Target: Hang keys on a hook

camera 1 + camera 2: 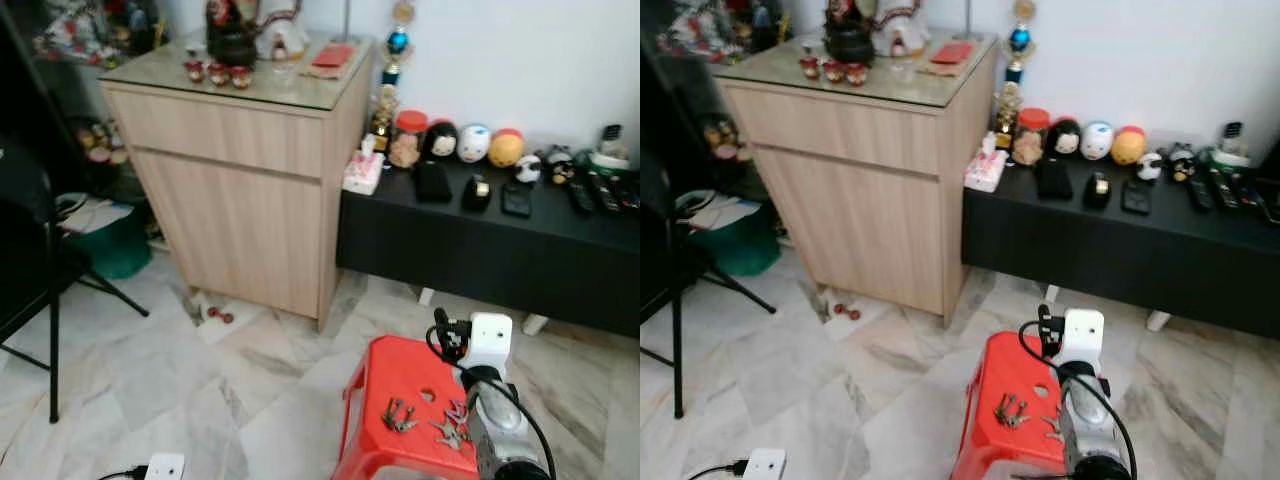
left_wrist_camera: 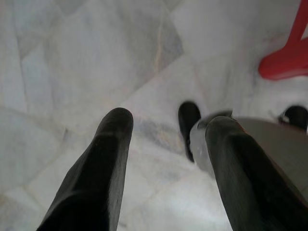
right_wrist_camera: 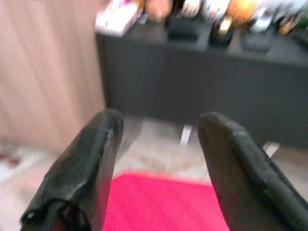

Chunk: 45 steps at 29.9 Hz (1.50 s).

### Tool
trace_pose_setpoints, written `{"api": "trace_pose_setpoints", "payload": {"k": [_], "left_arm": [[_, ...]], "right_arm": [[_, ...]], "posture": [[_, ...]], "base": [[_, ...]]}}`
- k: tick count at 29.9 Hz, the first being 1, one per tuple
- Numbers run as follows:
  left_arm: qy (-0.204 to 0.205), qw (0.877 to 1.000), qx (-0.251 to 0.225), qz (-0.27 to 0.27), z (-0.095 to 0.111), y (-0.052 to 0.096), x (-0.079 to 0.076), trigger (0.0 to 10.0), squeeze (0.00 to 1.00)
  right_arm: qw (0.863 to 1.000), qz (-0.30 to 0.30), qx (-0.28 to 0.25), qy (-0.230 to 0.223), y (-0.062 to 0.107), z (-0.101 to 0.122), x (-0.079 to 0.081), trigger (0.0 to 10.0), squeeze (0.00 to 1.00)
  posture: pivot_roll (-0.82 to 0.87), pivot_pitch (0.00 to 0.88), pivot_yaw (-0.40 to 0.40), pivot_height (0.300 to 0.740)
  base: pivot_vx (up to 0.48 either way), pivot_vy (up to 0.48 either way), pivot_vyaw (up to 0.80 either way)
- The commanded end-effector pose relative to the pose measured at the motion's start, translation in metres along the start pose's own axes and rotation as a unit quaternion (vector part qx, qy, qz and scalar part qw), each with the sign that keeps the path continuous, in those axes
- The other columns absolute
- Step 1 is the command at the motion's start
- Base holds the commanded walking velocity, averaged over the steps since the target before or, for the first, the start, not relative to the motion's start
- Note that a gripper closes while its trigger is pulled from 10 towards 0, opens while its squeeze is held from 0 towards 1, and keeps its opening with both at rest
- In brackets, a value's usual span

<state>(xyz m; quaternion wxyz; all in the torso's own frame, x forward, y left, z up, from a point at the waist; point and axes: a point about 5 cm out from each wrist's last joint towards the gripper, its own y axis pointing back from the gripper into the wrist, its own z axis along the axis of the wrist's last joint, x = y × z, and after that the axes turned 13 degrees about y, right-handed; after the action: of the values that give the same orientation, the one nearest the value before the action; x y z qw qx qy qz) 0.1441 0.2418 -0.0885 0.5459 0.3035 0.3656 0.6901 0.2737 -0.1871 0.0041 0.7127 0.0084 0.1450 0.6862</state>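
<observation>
Two bunches of keys lie on a red plastic stool in front of me: one bunch near the middle, another right beside my right arm. My right arm reaches out over the stool's right side. In the right wrist view my right gripper is open and holds nothing, hovering above the red stool top and pointing toward the black bench. My left gripper hangs open over the marble floor, with the stool's edge nearby.
A light wooden cabinet with ornaments on top stands ahead on the left. A low black bench with figurines, remotes and a tissue box runs along the white wall. A black folding chair stands at far left. The white top of my left arm's wrist shows at the bottom left.
</observation>
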Motion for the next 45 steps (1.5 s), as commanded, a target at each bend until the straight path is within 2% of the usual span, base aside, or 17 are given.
{"api": "trace_pose_setpoints", "payload": {"k": [1, 6, 8, 14, 20, 23, 36, 45], "left_arm": [[0.007, 1.000, -0.002, 0.001, -0.001, 0.000, -0.002, 10.0, 0.00], [0.008, 1.000, -0.006, 0.000, 0.001, 0.000, -0.001, 10.0, 0.00], [0.008, 1.000, -0.007, 0.001, 0.002, 0.000, -0.001, 10.0, 0.00], [0.008, 1.000, -0.010, 0.003, 0.005, -0.001, 0.000, 10.0, 0.00], [0.006, 1.000, -0.013, 0.004, 0.007, -0.001, 0.001, 10.0, 0.00], [0.006, 1.000, -0.013, 0.004, 0.008, -0.001, 0.001, 10.0, 0.00], [0.002, 1.000, -0.011, 0.005, 0.008, -0.001, 0.001, 10.0, 0.00], [-0.001, 1.000, -0.008, 0.004, 0.005, -0.001, 0.001, 10.0, 0.00]], "right_arm": [[1.000, 0.006, -0.028, 0.005, -0.003, 0.009, -0.001, 10.0, 0.00], [0.994, 0.059, -0.083, 0.025, -0.001, 0.024, 0.008, 10.0, 0.00], [0.993, 0.073, -0.085, 0.032, 0.001, 0.023, 0.011, 10.0, 0.00], [0.991, 0.102, -0.066, 0.046, 0.006, 0.014, 0.014, 10.0, 0.00], [0.990, 0.123, -0.037, 0.050, 0.000, 0.013, 0.019, 10.0, 0.00], [0.990, 0.128, -0.032, 0.051, -0.001, 0.013, 0.020, 10.0, 0.00], [0.989, 0.136, -0.027, 0.052, -0.006, 0.016, 0.021, 10.0, 0.00], [0.988, 0.141, -0.015, 0.053, -0.008, 0.015, 0.021, 10.0, 0.00]], "posture": [[0.01, 0.000, -0.061, 0.740], [0.00, 0.000, -0.059, 0.740], [0.00, 0.000, -0.057, 0.740], [-0.01, 0.000, -0.048, 0.740], [0.00, 0.000, -0.045, 0.740], [0.00, 0.004, -0.046, 0.730], [0.01, 0.000, -0.056, 0.637], [0.02, 0.000, -0.057, 0.637]], "base": [[0.000, 0.000, 0.00], [0.000, 0.000, 0.00], [0.000, 0.000, 0.00], [0.000, 0.000, 0.00], [0.000, 0.000, 0.00], [0.000, 0.000, 0.00], [0.000, 0.000, 0.00], [0.000, 0.000, 0.00]]}}
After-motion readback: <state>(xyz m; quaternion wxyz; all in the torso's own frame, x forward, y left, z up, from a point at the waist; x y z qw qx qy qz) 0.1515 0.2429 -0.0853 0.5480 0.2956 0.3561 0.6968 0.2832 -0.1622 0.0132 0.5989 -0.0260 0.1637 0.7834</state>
